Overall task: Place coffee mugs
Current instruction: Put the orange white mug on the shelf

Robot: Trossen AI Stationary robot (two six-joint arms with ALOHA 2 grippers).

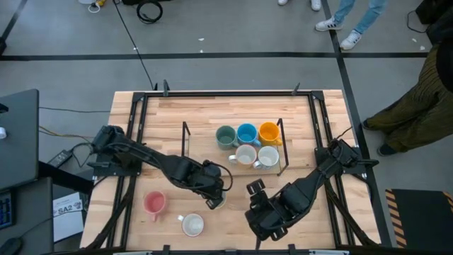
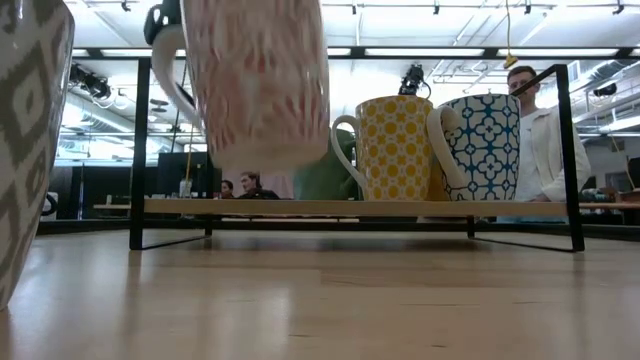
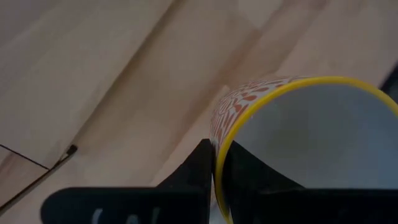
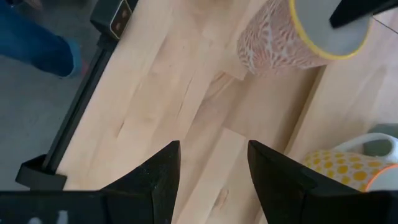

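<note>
1. Coffee mugs are spread over two zones of the wooden table. Nearest the front edge, a white mug and a pink mug stand loose on the boards, well apart from the rack.
2. Just beyond them, a red-patterned mug with a yellow rim hangs clear of the table in the left gripper. The low view shows it lifted, with its base above the shelf line. The jaws are pinched on its rim, one finger outside the wall and one inside.
3. The left arm reaches in from the table's left side, stretched low toward the centre, with the wrist tipped so the mug hangs at a slant.
4. The right gripper hovers near the front on the right, fingers spread and holding nothing. Its arm is folded back toward the right edge, waiting.
5. Farthest back, the black wire rack holds five mugs: dark green, blue and orange in the rear row, two white ones in front.
6. Risks, as I judge them: a rim pinch is a thin hold, so the tilted mug could swing or slip if the arm moves sharply.
7. The free space on the rack is to the left of the standing mugs, so a careless approach could clip the rack's upright bar or knock the neighbouring white mug.
8. Setting it down still tilted could tip it.
</note>
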